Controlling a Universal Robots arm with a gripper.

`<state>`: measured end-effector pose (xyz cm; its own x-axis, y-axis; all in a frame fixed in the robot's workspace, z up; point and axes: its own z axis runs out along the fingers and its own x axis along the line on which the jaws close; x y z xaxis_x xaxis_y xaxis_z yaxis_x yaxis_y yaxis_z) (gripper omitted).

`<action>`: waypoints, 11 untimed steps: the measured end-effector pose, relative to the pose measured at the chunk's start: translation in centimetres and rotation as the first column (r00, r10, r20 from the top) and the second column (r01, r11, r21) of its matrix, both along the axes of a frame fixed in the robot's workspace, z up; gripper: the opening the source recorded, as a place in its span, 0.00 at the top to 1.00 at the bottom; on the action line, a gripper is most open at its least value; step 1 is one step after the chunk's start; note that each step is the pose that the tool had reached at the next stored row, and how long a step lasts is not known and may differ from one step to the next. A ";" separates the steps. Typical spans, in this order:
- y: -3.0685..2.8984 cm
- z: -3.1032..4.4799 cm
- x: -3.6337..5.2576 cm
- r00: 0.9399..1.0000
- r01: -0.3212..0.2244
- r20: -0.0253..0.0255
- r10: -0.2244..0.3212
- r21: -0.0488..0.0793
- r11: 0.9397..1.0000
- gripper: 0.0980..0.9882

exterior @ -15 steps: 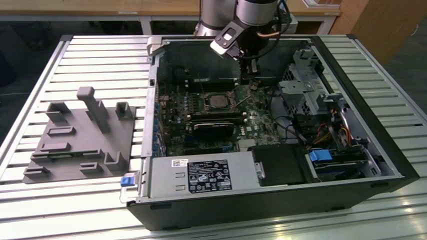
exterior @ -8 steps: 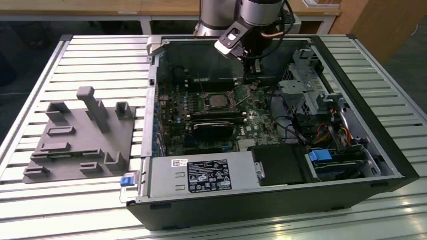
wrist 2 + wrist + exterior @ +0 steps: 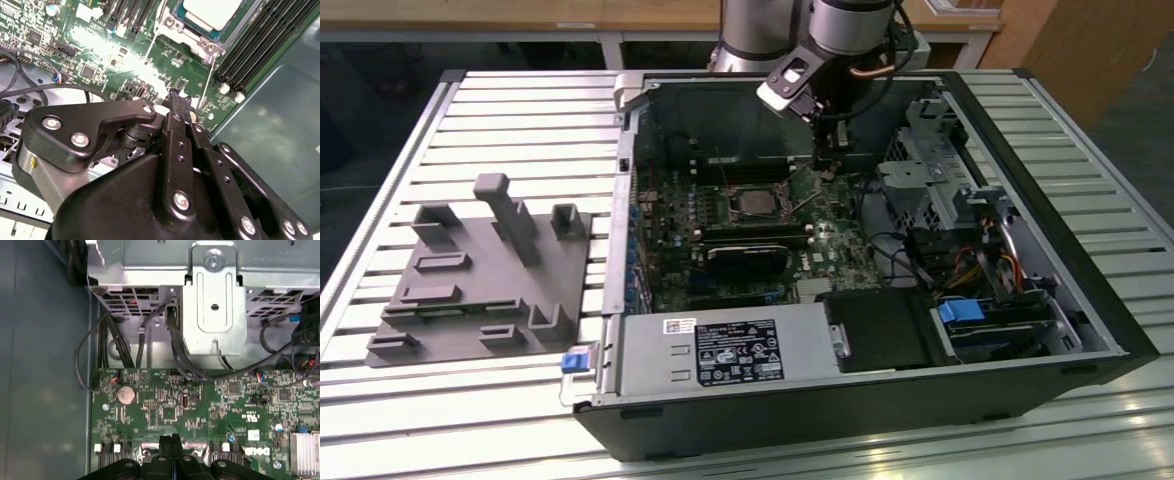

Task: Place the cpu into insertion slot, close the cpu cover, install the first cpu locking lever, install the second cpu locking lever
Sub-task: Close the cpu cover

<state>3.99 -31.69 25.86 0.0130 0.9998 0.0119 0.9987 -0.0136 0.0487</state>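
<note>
In the exterior view the gripper is hovering beside the insertion slot; in the second wrist view it is hanging by a locking lever near the seated cpu; in the first wrist view its fingers are pressing together empty, suggesting lever-latching, demanding precise contact.

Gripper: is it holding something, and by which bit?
Nothing. The gripper is shut and empty over the board; the cpu lies apart from it.
</note>
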 end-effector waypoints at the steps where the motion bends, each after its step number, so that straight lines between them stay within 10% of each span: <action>1: 0.00 -0.01 0.07 1.000 0.000 0.000 0.000 0.000 1.000 0.97; 11: 0.04 -0.18 0.96 1.000 0.000 -0.006 0.000 0.000 1.000 0.97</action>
